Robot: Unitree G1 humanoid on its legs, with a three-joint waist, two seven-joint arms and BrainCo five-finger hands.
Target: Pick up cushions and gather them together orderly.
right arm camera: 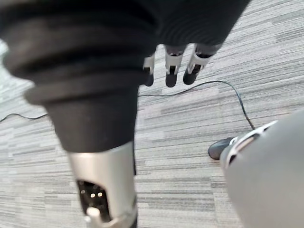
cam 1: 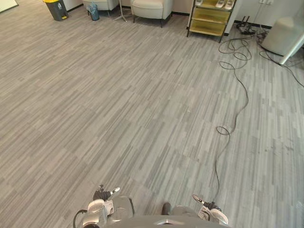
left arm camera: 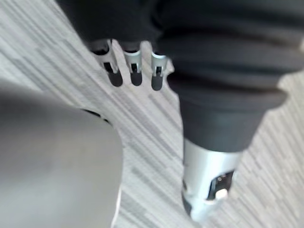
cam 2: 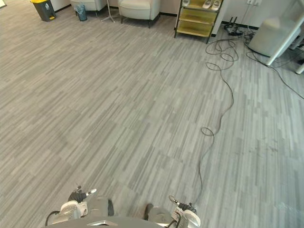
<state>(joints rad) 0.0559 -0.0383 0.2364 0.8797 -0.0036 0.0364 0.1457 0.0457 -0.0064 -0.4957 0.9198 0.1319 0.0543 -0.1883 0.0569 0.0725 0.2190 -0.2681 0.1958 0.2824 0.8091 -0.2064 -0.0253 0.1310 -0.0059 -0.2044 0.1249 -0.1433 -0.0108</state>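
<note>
Grey striped floor point(cam 1: 118, 104) runs out ahead. Where are the hands?
— Both sit low at the near edge. The left hand point(cam 1: 102, 194) is at the lower left and the right hand point(cam 1: 209, 209) at the lower right, well apart from each other.
How are they set?
— In its own wrist view the left hand's fingers point(left arm camera: 134, 71) hang straight above the floor, thumb apart, holding nothing. The right hand's fingers point(right arm camera: 173, 66) hang the same way, loose and empty.
And the cushions?
— The soft-looking things stand along the far wall. One is a cream armchair point(cam 1: 151, 8). At the far right there is a pale rounded shape point(cam 1: 280, 33) beside a slanted white leg, and I cannot tell whether it is a cushion. Both are well apart from the hands, with the floor between.
What else is back there?
— A yellow-lidded bin point(cam 1: 56, 8) stands at the far left, and a yellow shelf rack point(cam 1: 209, 16) stands just right of the armchair
</note>
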